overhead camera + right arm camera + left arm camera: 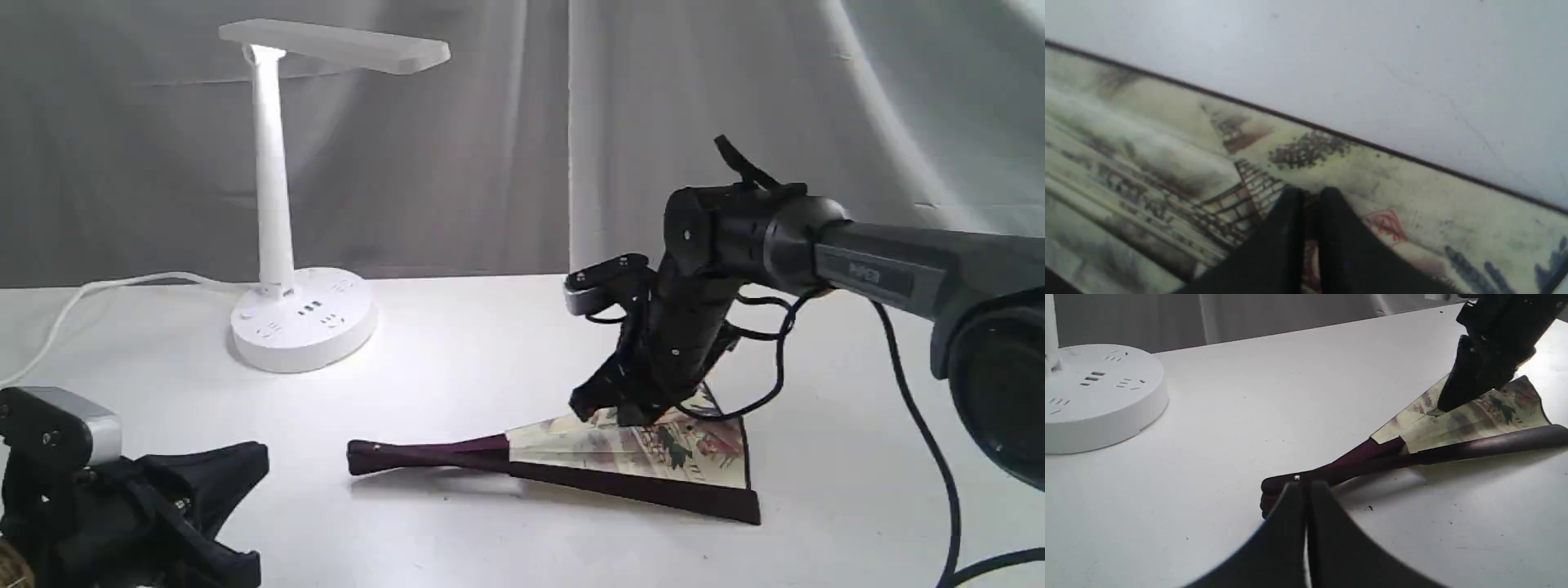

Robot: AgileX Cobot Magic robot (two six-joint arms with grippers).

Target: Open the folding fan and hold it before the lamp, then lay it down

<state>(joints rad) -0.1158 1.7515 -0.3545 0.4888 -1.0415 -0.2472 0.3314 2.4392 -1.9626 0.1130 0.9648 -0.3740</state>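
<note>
Right claw (1310,192) touches folding fan (629,456) beside illegible red seal (1383,223).

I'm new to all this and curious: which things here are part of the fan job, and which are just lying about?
Part of the job: folding fan, partly open on the table; lamp; right tool, tips on the fan's paper; left tool, holding nothing.
Just there: table; grey curtain behind.

Matt pleated cream paper leaf of the folding fan (637,453), smooth dark maroon wooden guards (645,490) with faint sheen, smooth white plastic lamp (302,322), matt white counter (457,351), grey cloth backdrop (694,98), matt black left claw (1306,486)
</note>
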